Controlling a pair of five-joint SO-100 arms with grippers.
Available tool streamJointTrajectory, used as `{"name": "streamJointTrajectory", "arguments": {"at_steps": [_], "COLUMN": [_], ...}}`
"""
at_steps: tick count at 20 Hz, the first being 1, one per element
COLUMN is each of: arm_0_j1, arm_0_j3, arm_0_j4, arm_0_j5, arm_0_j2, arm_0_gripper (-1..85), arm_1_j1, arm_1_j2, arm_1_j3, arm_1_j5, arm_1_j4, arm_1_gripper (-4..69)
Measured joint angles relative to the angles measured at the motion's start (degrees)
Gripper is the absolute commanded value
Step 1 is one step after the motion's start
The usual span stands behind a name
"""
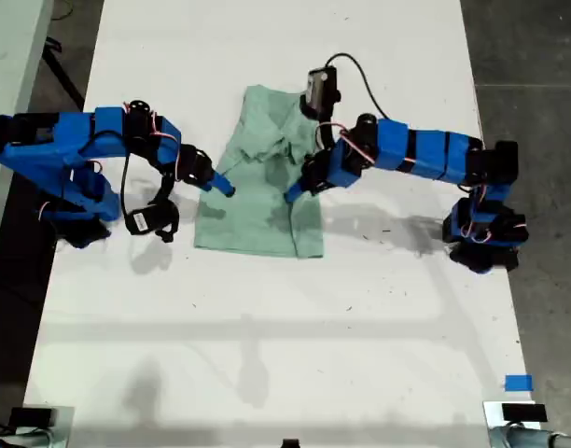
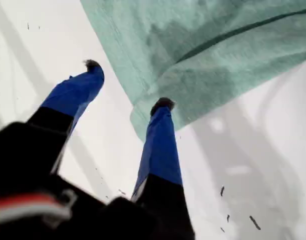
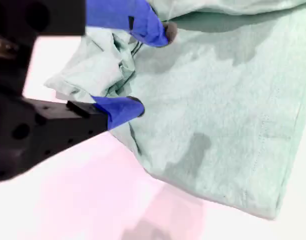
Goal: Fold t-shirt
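A white counter fills most of the exterior view — grey floor beside it, a small blue tape square near its lower right corner.

Lighting is bright and even in the exterior view; the white table is near overexposed, with soft doubled shadows cast toward 6 o'clock of each arm. Focus there is adequate. Both wrist views are soft: the near black housings are blurred, and the second wrist view carries a pink cast on the table, possibly a white-balance fault. No hard glare noted.
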State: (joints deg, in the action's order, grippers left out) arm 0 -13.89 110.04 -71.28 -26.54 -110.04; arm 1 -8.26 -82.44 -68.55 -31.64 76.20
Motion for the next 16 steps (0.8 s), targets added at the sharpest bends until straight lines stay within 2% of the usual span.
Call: {"name": "streamJointTrajectory", "arguments": {"at_steps": [6, 13, 16], "arm_0_j1": [0.97, 4.48, 4.66], "arm_0_j3": [5.89, 12.22, 14.15], "arm_0_j4": [-0.26, -1.93, -2.2], "arm_0_j5": [4.39, 17.4, 20.3], "arm_0_j2": [-2.11, -3.87, -3.87], "arm_0_gripper": [23.5, 23.1, 23.3], "arm_1_j1": [-5.89, -9.23, -9.4], "arm_1_j2": [-24.35, -50.1, -57.04], "arm_1_j3": [-21.71, -47.02, -53.35], "arm_1_j5": [-0.35, 1.67, 3.08], "arm_1_j4": [1.76, 1.76, 0.53], "arm_1_gripper": [20.0, 17.0, 15.5]}}
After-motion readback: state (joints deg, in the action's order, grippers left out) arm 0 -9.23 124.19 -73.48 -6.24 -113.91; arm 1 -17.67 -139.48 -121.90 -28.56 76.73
